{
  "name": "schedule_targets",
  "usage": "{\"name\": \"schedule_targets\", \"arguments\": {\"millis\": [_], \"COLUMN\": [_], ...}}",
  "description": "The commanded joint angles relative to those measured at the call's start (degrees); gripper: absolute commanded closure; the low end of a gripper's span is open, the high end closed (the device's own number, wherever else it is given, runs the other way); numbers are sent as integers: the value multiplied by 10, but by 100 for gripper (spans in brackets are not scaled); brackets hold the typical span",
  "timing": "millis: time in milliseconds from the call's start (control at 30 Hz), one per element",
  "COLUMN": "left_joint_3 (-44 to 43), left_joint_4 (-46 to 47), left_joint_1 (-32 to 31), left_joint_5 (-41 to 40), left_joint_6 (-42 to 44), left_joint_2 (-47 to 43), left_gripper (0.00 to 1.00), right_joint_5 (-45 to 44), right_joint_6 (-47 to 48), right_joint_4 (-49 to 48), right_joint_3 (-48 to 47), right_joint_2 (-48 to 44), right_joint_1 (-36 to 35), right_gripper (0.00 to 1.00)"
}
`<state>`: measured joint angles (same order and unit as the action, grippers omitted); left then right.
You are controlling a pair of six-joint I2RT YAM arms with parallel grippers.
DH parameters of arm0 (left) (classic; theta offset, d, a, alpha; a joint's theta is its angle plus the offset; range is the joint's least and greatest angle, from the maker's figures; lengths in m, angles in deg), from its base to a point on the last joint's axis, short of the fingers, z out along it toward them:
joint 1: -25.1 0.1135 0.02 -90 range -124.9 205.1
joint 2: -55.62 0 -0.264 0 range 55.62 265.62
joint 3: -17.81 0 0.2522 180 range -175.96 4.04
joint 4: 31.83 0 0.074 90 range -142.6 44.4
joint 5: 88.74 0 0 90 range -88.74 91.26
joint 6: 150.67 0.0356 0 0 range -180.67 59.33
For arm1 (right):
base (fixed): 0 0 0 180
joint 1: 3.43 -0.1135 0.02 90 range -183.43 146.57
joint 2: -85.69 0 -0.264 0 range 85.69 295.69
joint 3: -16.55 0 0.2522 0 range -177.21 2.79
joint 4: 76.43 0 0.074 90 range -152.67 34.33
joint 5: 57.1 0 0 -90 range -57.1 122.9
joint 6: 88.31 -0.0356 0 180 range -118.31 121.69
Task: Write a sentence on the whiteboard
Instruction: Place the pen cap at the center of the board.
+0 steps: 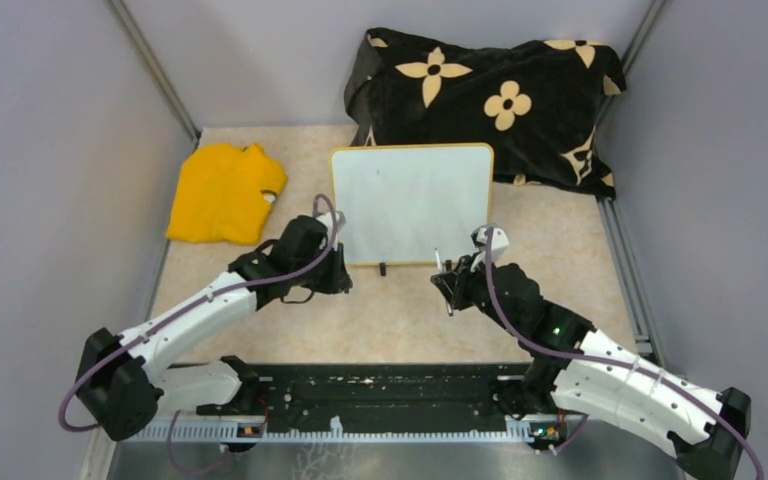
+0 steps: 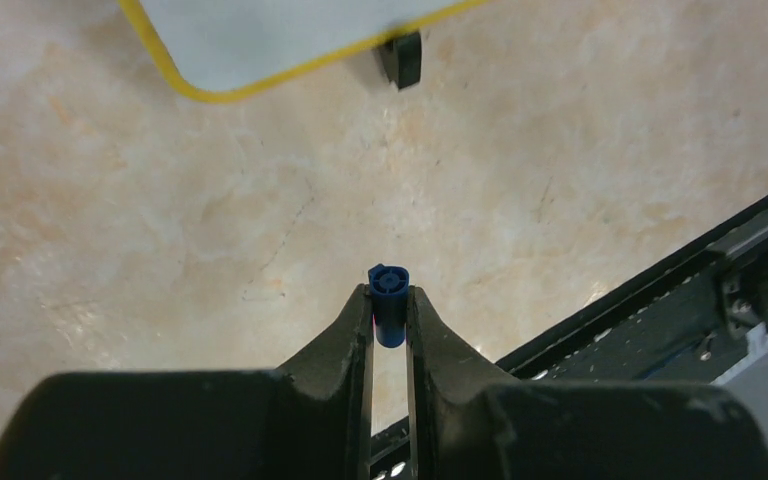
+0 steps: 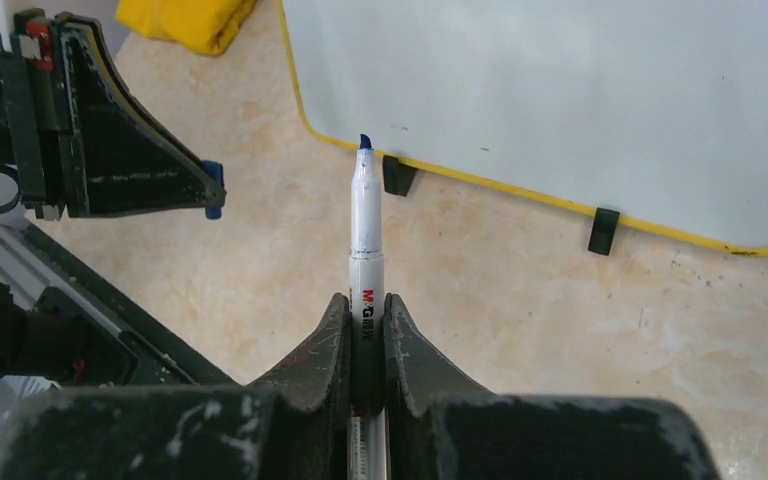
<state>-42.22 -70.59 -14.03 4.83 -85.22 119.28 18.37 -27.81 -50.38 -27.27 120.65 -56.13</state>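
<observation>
Overhead, 2 wrist cams, common whiteboard (image 1: pixel 410 200)

The table (image 1: pixel 400 320) in front of the whiteboard (image 1: pixel 412 205) lies open to me; a yellow cloth (image 1: pixel 222 192) blocks its left and a flowered cloth (image 1: pixel 500 100) crowds behind.

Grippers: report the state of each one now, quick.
Left gripper: closed, holding the blue cap.
Right gripper: closed, holding the uncapped marker.

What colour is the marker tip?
Blue: the white plastic marker's chisel tip, best in the right wrist view.
</observation>
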Motion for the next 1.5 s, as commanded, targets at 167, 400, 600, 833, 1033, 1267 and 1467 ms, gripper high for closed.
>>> {"name": "schedule_targets", "arguments": {"millis": [167,400,600,833,1033,1267,1467], "left_joint_3": [2,17,24,33,33,31,20], "left_joint_4": [-34,-8,4,11,6,6,-11], "left_joint_1": [-77,-95,-100,-102,-102,-102,-102], "left_joint_5": [-62,-67,-66,-71,-78,-81,-89], "left_joint_6": [-19,-25,-28,-30,-30,-30,-46], "left_joint_2": [95,151,184,201,216,219,205], "left_gripper": [100,100,100,87,73,56,46], "right_joint_5": [-15,-17,-17,-18,-19,-21,-22], "right_joint_6": [14,16,17,18,22,27,33], "right_joint_4": [22,33,34,34,32,35,43], "right_joint_3": [-16,-16,-17,-18,-21,-26,-34], "right_joint_2": [-8,-19,-15,-13,-10,-8,-7], "right_joint_1": [-2,-2,-2,-2,-2,-2,-2], "right_gripper": [100,100,100,100,100,100,100]}}
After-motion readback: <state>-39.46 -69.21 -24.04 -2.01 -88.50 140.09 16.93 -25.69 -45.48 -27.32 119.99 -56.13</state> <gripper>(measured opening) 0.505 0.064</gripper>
